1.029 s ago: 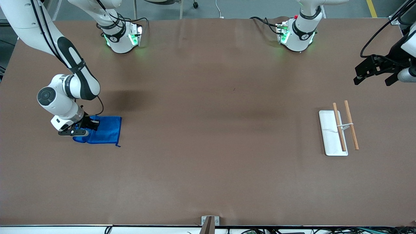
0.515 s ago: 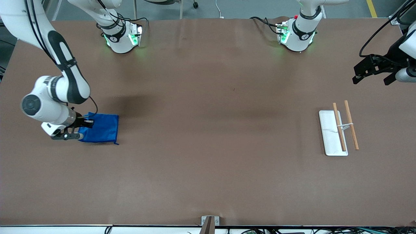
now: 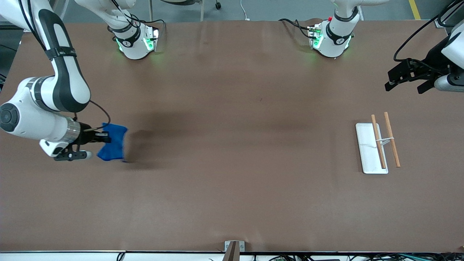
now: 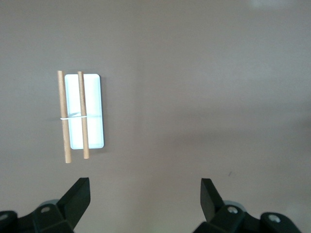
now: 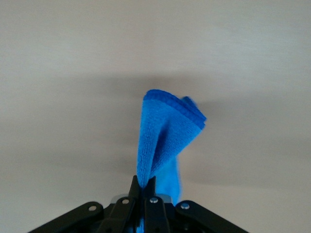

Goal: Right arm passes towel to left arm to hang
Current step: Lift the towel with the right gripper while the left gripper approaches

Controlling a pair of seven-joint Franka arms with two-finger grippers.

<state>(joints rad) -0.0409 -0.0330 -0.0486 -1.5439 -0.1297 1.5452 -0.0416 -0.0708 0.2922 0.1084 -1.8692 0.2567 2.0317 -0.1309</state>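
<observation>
Towel [image 3: 113, 142] pinched at one edge between the pressed-together fingers of the right claw [image 3: 105, 137], bunched and dangling clear of the brown surface [image 3: 232, 145] at the right arm's end, shadow just beside it. Right arm [image 3: 54, 94] bent low, forearm level, wrist turned sideways. Left claw [image 3: 404, 76] spread wide, holding nothing, hanging over the surface at the left arm's end, with a white tray [image 3: 368, 148] and two wooden sticks [image 3: 386, 139] below it and nearer the front camera. Compared with a second ago: towel raised off the surface and crumpled instead of lying flat, right claw lifted higher; left claw shifted only slightly.
</observation>
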